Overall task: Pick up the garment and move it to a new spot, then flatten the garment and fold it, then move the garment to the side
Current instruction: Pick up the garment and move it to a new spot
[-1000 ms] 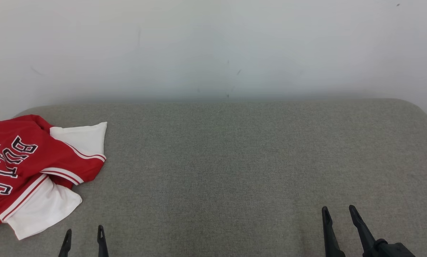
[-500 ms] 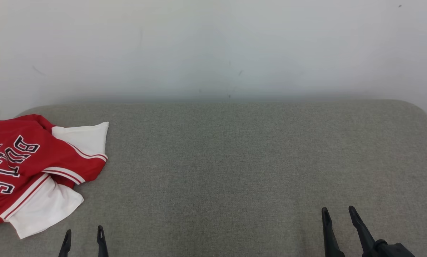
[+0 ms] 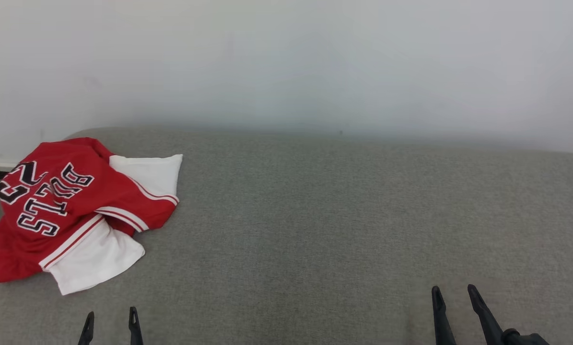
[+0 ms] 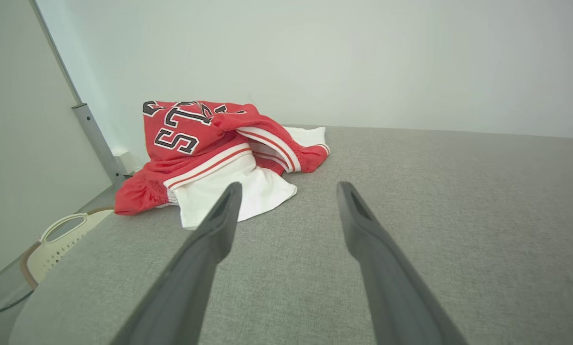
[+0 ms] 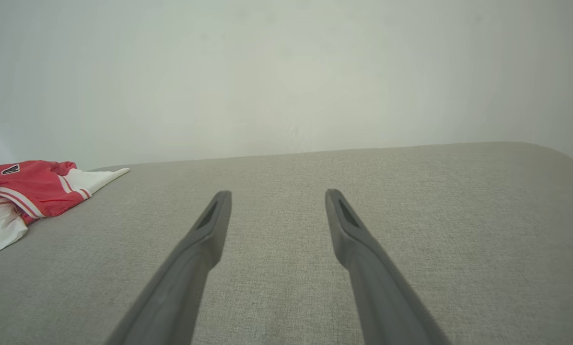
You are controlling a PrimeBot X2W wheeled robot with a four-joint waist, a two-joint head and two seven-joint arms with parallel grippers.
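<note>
The garment (image 3: 70,211) lies on the tabletop (image 3: 315,215) at its far left, towards the back, with the wall (image 3: 286,62) behind. The left end effector (image 3: 111,312) is at the near edge, before the garment and apart from it. The right end effector (image 3: 454,288) is well off to the right. A basket (image 4: 58,235) stands below the tabletop's left edge.

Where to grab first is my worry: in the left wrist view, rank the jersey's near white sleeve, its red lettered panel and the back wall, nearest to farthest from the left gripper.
1. The near white sleeve, just ahead, slightly left.
2. The red lettered panel, behind it, further left.
3. The back wall, farthest back.
</note>
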